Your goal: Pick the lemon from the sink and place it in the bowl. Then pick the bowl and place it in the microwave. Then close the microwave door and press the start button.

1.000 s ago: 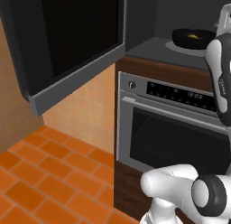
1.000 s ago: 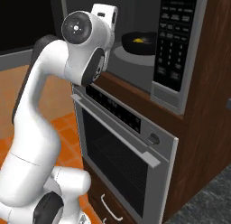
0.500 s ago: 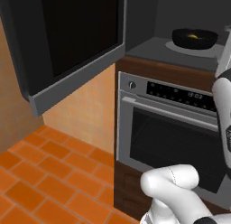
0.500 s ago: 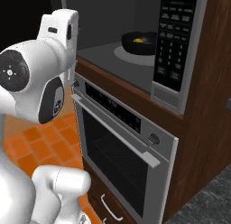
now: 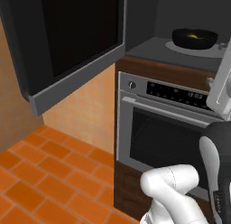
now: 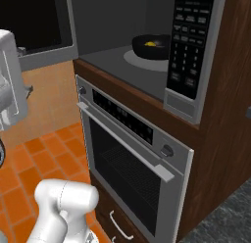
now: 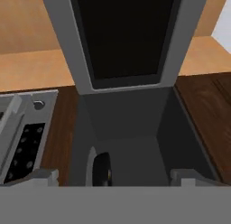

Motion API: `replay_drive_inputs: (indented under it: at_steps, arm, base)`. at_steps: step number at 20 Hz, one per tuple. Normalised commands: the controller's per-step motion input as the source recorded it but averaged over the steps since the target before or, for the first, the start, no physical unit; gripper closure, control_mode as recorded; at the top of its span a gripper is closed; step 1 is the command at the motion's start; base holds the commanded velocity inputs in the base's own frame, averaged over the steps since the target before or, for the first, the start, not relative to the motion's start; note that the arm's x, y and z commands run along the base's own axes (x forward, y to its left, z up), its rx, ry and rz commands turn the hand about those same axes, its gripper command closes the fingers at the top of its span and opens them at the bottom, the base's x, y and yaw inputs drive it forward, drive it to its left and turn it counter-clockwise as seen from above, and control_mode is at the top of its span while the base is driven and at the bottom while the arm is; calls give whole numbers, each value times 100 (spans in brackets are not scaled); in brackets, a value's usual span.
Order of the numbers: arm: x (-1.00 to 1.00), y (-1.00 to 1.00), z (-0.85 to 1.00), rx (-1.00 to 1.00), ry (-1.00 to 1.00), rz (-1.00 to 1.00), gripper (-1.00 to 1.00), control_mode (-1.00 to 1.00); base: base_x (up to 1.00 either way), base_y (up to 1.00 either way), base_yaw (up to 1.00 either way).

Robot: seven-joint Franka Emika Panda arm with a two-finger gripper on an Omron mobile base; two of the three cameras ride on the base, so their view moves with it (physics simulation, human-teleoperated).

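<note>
A kitchen wall of dark wood cabinetry [image 6: 223, 114] over an orange tiled floor [image 5: 40, 173] is seen in both base views. The steel oven [image 6: 132, 163] with its bar handle is built in below the microwave [image 6: 122, 56], whose cavity stands exposed. The microwave door [image 5: 67, 42], a dark glass panel in a grey frame, is swung fully open and fills the 10 o'clock part of the left base view; in the hand view it is seen at 12 o'clock. The keypad panel [image 6: 191, 46] is placed at 1 o'clock in the right base view. The bowl [image 5: 195, 38] is set on the pale turntable [image 6: 147, 60] inside the cavity, and the lemon [image 6: 150, 43] lies in it. The gripper [image 7: 113, 175] is held with its jaws spread wide, nothing between them.
</note>
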Motion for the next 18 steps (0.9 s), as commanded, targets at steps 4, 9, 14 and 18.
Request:
replay_drive_inputs:
  at_steps: [4, 9, 14, 18]
  arm:
    - [-90, 92, 0, -1, -1, 0, -100, -100]
    - [-53, 96, 0, -6, -2, 0, -100, -100]
    - [-13, 100, -20, -6, 0, -3, -100, -100]
    - [0, 95, -37, -3, -5, -11, -100, -100]
  base:
    - [0, 0, 0]
    - [0, 0, 0]
    - [0, 0, 0]
    - [0, 0, 0]
